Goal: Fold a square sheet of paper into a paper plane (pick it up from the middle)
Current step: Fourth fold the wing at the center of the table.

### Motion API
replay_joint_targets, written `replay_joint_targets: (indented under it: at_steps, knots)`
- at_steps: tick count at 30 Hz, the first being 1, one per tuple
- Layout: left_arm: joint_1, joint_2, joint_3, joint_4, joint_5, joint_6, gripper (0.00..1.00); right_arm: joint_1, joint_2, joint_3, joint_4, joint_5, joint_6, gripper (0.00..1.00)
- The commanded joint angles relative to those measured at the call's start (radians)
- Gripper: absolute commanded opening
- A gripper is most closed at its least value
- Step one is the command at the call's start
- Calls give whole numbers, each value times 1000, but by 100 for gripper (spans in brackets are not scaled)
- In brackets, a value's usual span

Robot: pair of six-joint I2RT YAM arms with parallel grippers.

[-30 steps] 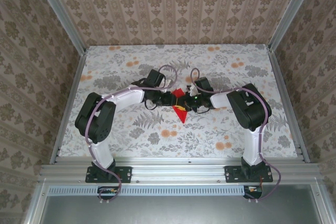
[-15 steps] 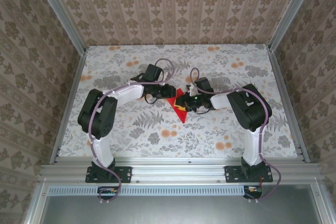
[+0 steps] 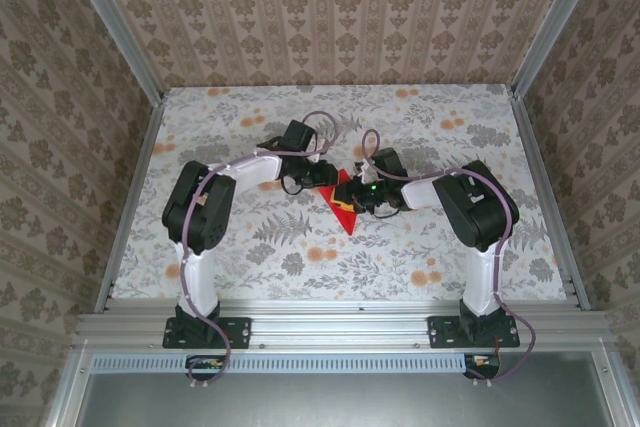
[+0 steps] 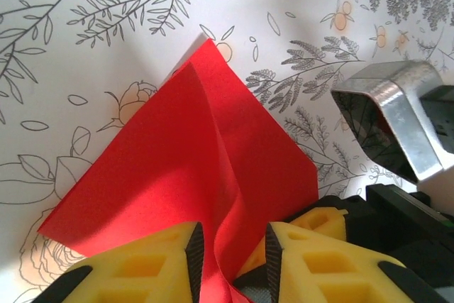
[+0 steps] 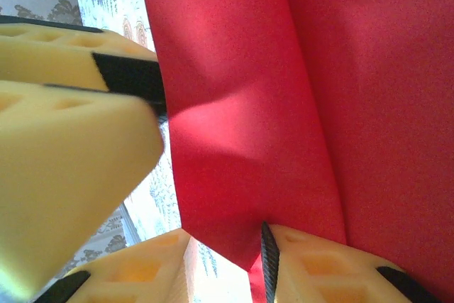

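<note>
Red paper (image 4: 177, 175) lies straight ahead of the left gripper (image 4: 233, 235). Its raised crease runs from between the fingers (image 4: 142, 267) out to the far corner. Can't tell if the fold is pinched or just straddled. Right gripper (image 5: 223, 253) is equally close, jaws apart, with the paper edge against one pad (image 5: 340, 267). Flat printed tabletop (image 3: 250, 247), walls (image 3: 330, 17) well clear.

From above, the red paper (image 3: 343, 215) was partly covered at frame centre by the left gripper (image 3: 326, 177) and right gripper (image 3: 352, 193), their fingertips too small to make out. In the left wrist view its lower part ran off the bottom edge between the yellow fingers (image 4: 142, 264); whether they pinched it could not be told. In the right wrist view the top and right edges cut it, and a yellow finger (image 5: 64, 161) at the left was blurred.
</note>
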Motion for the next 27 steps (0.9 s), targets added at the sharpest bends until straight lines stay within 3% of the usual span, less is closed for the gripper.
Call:
replay_joint_targets:
  at_steps: [1, 16, 27]
  knots:
    - [8, 20, 21, -67, -13, 44, 26, 8, 17, -43, -101, 43, -24, 34]
    - [9, 40, 21, -90, -22, 78, 6, 11, 8, -36, -102, 39, -18, 34]
    - [10, 64, 32, -147, -73, 132, 2, 12, -26, -29, -118, 32, -26, 35]
